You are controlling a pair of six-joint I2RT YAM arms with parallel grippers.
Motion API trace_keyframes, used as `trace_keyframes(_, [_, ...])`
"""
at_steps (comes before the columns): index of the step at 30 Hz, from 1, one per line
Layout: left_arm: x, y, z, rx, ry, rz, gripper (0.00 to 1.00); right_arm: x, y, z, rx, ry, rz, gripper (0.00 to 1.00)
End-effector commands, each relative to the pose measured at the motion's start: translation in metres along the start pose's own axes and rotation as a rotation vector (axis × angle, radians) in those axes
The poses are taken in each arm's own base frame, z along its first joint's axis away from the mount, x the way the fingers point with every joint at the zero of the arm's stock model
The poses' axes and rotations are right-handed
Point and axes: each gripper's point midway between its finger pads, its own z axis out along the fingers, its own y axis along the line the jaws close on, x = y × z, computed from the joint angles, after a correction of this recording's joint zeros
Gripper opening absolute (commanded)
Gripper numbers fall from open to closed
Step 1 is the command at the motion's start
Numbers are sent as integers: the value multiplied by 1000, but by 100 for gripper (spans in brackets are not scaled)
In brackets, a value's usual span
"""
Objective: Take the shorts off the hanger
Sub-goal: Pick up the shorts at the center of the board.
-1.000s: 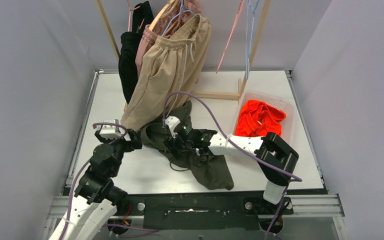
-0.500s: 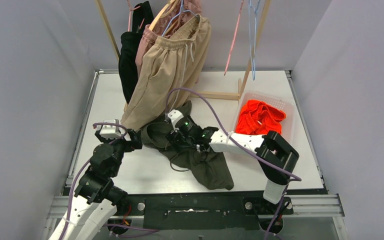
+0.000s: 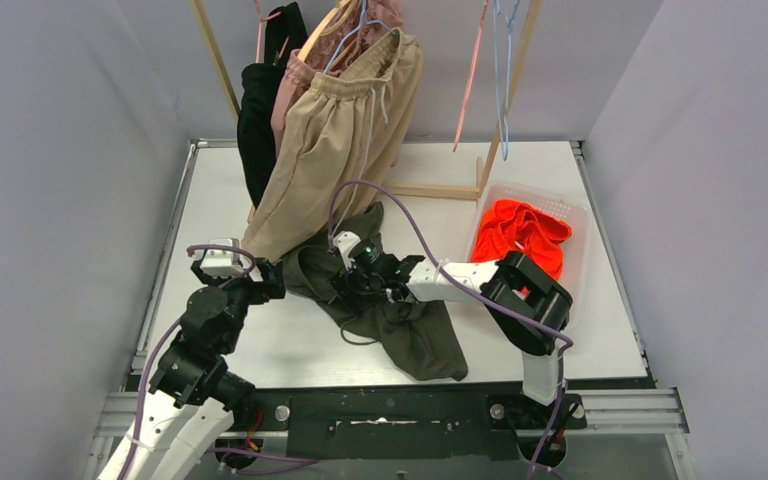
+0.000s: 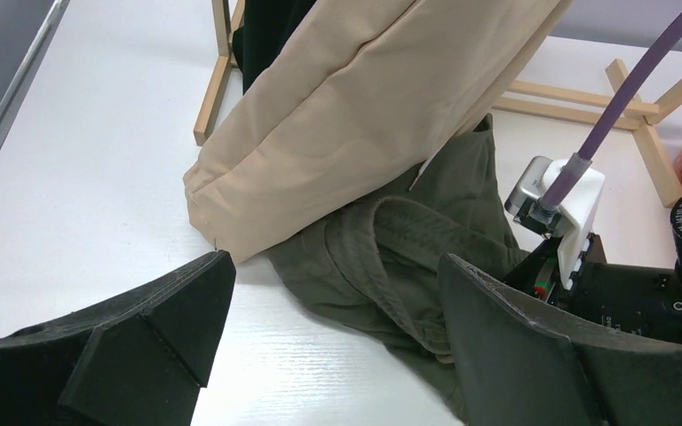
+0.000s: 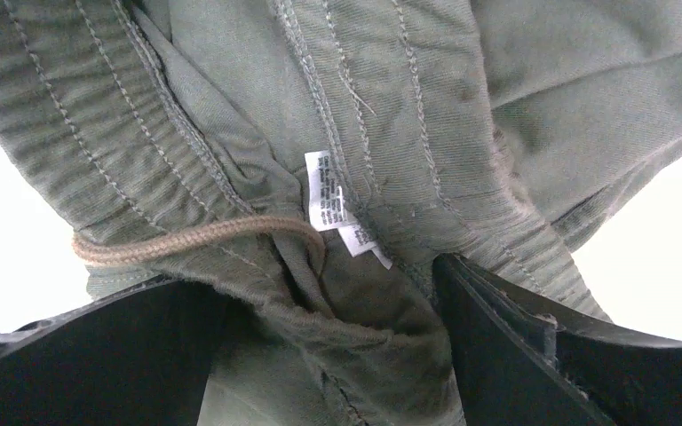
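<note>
Straddles the olive green shorts [image 3: 415, 335], crumpled mid-table, with the right gripper [image 5: 324, 293], jaws wide, nothing clamped. Holds the left gripper [image 4: 335, 271] wide and empty at nine o'clock of them. Shows beige shorts [image 3: 330, 140] hanging at eleven o'clock, orange shorts [image 3: 515, 235] in the basket [image 3: 535, 193] at two.

White table [image 3: 290, 345] — olive green shorts [image 3: 420, 345] lie crumpled directly under the right gripper [image 3: 348, 288]. A plastic basket [image 3: 575, 215] stands to its right and a wooden rack foot [image 3: 440, 190] beyond. The beige shorts [image 4: 355, 124] touch down just ahead of the left gripper [image 4: 329, 302].

Crumpled olive shorts [image 3: 415, 335] lying flat, beige shorts [image 3: 335, 140] — hanging
</note>
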Motion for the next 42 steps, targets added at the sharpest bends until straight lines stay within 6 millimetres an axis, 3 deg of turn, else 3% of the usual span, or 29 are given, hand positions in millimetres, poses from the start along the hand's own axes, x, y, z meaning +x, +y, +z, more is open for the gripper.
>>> trace_keyframes(1, [-16,-5,0,26,-51,-8,86,22,10,-2,-68,74,-15,85])
trace_keyframes(3, [-16,-5,0,24,-50,-8,85,30,2,-3,-34,94,-13,78])
trace_keyframes(6, [-16,-5,-1,23,-51,-8,86,27,6,-16,-56,110,-32,45])
trace_keyframes(10, [-16,-5,0,23,-54,-9,86,-9,19,-48,-82,-21,-79,8])
trace_keyframes(12, [-16,-4,0,14,-55,-9,86,-31,33,-70,-118,-98,-104,1])
trace_keyframes(16, [-17,-3,0,11,-58,-13,86,-66,63,-122,-173,-243,-169,0])
trace_keyframes(21, [-17,-4,0,16,-59,-14,85,-77,76,-171,-163,-348,-188,0])
trace_keyframes(26, [-20,-3,-1,11,-67,-15,86,-91,74,-217,-122,-501,-166,0])
trace_keyframes(33, [-27,3,-6,-18,-97,-38,85,-118,48,-281,-56,-865,-51,0])
trace_keyframes(35, [-26,2,-5,-11,-92,-33,86,-115,29,-276,51,-878,-2,1])
trace_keyframes(38, [-24,0,-4,-1,-85,-25,86,-88,12,-242,195,-675,-55,2])
trace_keyframes(42, [-24,0,-4,-2,-86,-22,85,-45,24,-206,173,-415,-77,2])
